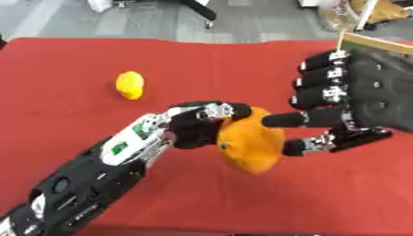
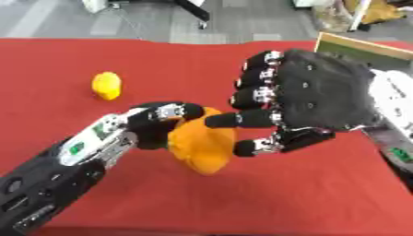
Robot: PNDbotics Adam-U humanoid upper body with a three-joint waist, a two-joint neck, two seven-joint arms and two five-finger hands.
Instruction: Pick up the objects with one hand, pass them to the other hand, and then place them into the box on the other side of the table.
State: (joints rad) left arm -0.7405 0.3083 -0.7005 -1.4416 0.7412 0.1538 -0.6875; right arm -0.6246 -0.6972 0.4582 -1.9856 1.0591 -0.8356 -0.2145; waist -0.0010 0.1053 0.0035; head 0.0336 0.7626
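Note:
An orange, roundish object [image 1: 250,146] is held above the red table [image 1: 73,83] at mid-view. My left hand [image 1: 197,124] has its fingers curled round the object's left side. My right hand [image 2: 310,94] comes in from the right, back towards the camera, with its finger and thumb tips touching the object's right side. A small yellow object [image 1: 130,85] lies on the cloth further left and back. A cardboard box [image 2: 367,48] shows at the table's far right, partly behind my right hand.
Beyond the table's far edge lies grey floor with dark furniture legs [image 1: 202,11]. Bare red cloth spreads all around the two hands.

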